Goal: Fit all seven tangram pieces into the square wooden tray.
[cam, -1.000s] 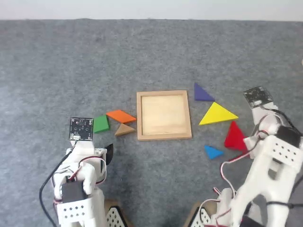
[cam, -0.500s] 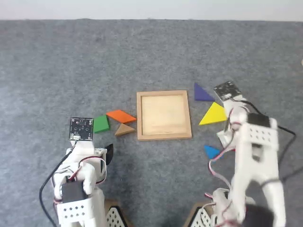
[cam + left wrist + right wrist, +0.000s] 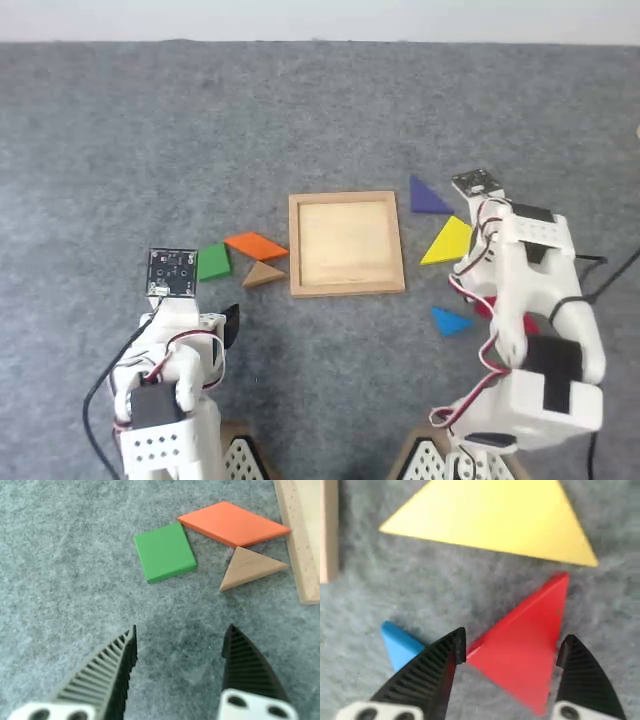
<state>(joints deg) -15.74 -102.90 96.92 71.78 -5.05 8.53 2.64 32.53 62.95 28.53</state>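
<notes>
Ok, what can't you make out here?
High view: the right arm covers most of the red wooden triangle and one corner of the yellow wooden triangle.
Right wrist view: the right claw hides part of the small blue triangle.
Wrist views: the square wooden tray is cut off by the edge.

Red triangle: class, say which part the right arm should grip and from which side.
Probably from straight above, jaws closing on two opposite edges across the wide middle of the red triangle, not a thin corner. It lies flat on the grey mat, and the right gripper hangs with open jaws astride it.
</notes>
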